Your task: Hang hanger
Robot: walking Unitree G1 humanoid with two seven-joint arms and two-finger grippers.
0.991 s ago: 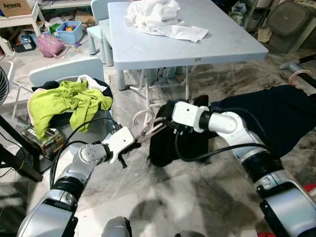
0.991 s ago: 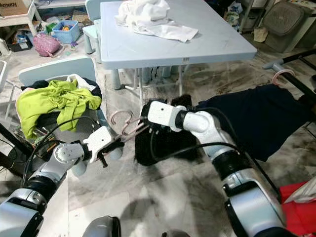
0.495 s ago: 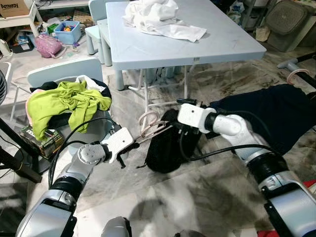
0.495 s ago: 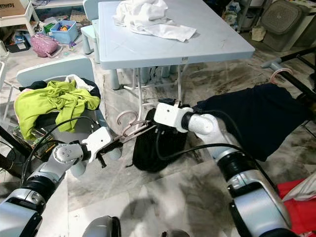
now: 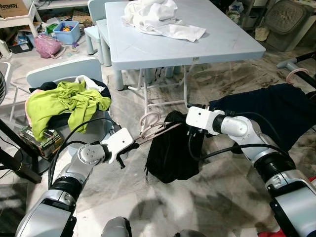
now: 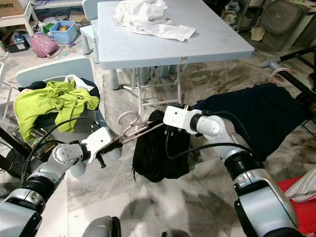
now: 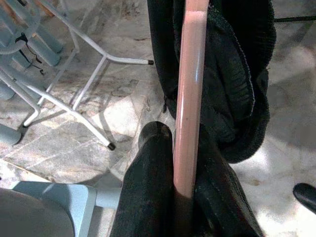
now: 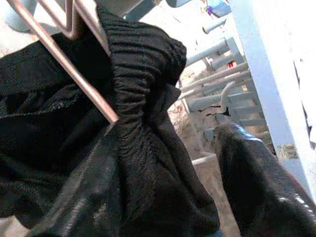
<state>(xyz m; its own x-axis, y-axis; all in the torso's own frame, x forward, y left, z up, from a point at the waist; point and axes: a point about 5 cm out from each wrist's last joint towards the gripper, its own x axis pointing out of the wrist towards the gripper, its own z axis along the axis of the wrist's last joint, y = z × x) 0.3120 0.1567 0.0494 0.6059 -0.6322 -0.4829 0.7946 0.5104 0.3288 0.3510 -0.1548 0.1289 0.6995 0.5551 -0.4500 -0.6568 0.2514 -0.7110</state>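
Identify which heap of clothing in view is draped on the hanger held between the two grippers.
The small black garment hanging from the pink hanger is the one. The white heap lies on the table, the green one on a chair, and the dark one spreads out at the right.

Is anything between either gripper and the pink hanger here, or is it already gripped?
The black garment's waistband stands between the right gripper and the hanger. The left gripper is shut on the bar of the pink hanger. The right gripper is at the black garment draped over that hanger; whether it pinches the cloth cannot be told.
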